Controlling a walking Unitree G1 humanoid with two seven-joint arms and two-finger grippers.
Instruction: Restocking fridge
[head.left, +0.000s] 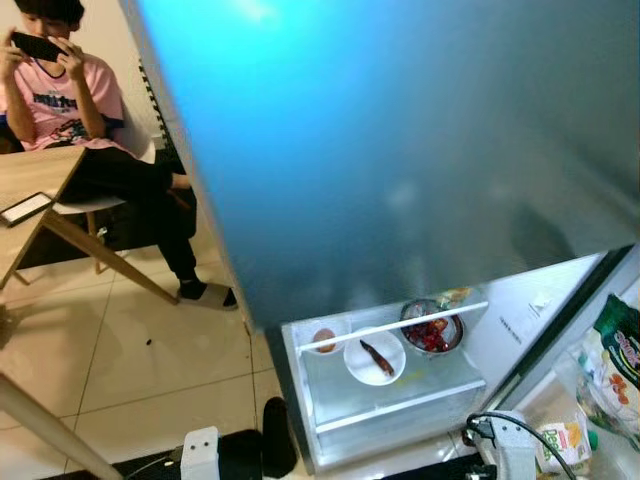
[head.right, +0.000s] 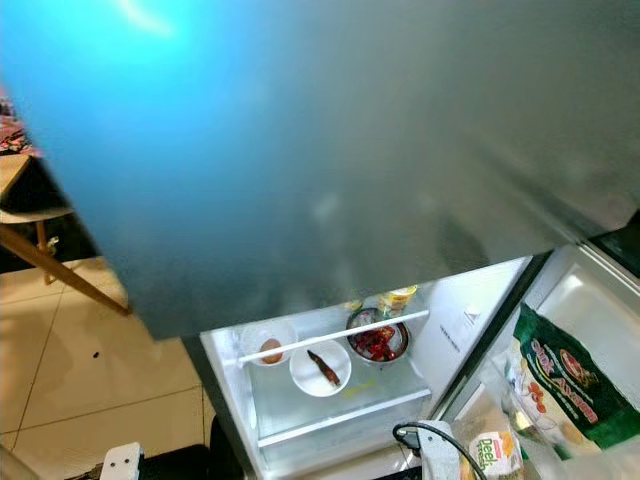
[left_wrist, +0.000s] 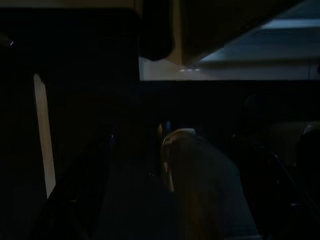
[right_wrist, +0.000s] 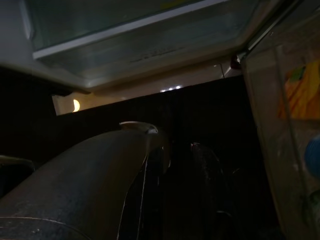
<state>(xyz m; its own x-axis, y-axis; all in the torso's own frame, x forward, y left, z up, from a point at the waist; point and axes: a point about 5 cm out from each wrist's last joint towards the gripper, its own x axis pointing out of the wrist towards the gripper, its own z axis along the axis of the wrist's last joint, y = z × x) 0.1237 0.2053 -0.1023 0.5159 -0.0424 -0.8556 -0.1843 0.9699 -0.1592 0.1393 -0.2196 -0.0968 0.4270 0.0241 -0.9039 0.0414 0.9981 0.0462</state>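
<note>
At the far left a person is being seen seated beside a wooden desk, a phone held up in both hands. The open fridge is being looked down into, and a shelf inside it is being seen already stocked: a small tub with an egg, a white bowl with a dark morsel in it, and a metal bowl of red food behind the rail. Further right, on the open door's shelves, a green snack bag and a small carton (its label seems to read "Deel", though this is being judged from blurred print) are lying. Both arms are being held low; whether either hand is spread or closed cannot be told, and nothing is seen being carried. The step is being judged as surveying, with the next move calling for an item to be fetched.
</note>
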